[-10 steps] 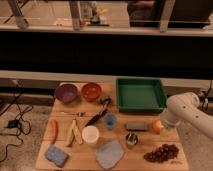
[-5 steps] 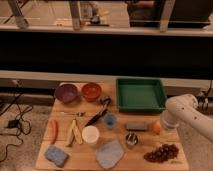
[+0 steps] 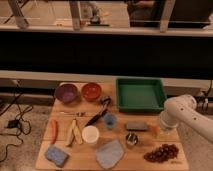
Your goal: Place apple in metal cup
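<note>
Apple sits near the table's right edge, close to the metal cup, with my gripper down beside it; whether it is clenched I cannot tell. I judge this the grasping step. Next I need a secure hold, then a short carry left to the cup.

The tabletop looks like pale, matt wood. The metal cup gleams silver, dark inside. The green tray and the white cup look like smooth plastic. The grey cloth lies soft and dull. The gripper, at the tabletop's right edge just beside the smooth-skinned apple, wears glossy white casing.
</note>
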Available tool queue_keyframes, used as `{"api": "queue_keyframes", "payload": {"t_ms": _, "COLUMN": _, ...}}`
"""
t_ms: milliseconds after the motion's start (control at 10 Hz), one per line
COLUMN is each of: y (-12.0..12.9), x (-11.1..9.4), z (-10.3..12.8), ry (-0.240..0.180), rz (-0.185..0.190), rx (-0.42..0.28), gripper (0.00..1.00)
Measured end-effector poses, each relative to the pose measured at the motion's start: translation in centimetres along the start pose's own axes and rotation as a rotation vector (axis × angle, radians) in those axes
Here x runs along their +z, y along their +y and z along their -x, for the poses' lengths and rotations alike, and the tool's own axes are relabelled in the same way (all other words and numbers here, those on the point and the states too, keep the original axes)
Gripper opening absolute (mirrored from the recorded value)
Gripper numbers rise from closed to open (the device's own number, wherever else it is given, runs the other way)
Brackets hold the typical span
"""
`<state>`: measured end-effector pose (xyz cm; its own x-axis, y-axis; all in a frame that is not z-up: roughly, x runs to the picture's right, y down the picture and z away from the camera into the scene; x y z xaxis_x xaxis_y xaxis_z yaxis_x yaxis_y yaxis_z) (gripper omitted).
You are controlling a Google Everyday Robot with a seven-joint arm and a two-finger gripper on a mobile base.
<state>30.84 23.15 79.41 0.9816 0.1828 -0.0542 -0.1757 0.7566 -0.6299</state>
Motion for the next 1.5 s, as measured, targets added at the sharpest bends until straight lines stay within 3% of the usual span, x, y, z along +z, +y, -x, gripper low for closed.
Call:
{"api": "queue_keyframes", "payload": {"t_ms": 300, "y": -0.1, "x": 0.8, "z": -0.4, "ry": -0.003, "rz": 0.013, "rx": -0.002, "gripper": 0.28}}
{"api": "queue_keyframes", "payload": {"t_ms": 400, "y": -0.3, "x": 1.1, "z": -0.9, "ry": 0.009, "rz": 0.017, "rx": -0.003, "gripper": 0.22}}
{"api": "queue_keyframes", "payload": {"t_ms": 500, "y": -0.5, "x": 1.3, "z": -1.2, "ry": 0.015, "rz": 0.018, "rx": -0.007, "gripper": 0.22}}
{"api": "queue_keyframes", "payload": {"t_ms": 600, "y": -0.8, "x": 1.2, "z": -1.6, "ry": 0.021, "rz": 0.021, "rx": -0.012, "gripper": 0.27}}
{"api": "queue_keyframes", "payload": {"t_ms": 900, "y": -0.7, "x": 0.5, "z": -2.1, "ry": -0.004, "rz": 0.060, "rx": -0.011, "gripper": 0.60}}
{"api": "queue_keyframes", "payload": {"t_ms": 1100, "y": -0.5, "x": 0.1, "z": -2.1, "ry": -0.019, "rz": 0.075, "rx": -0.012, "gripper": 0.74}}
{"api": "queue_keyframes", "payload": {"t_ms": 1500, "y": -0.7, "x": -0.7, "z": -2.4, "ry": -0.023, "rz": 0.088, "rx": -0.005, "gripper": 0.75}}
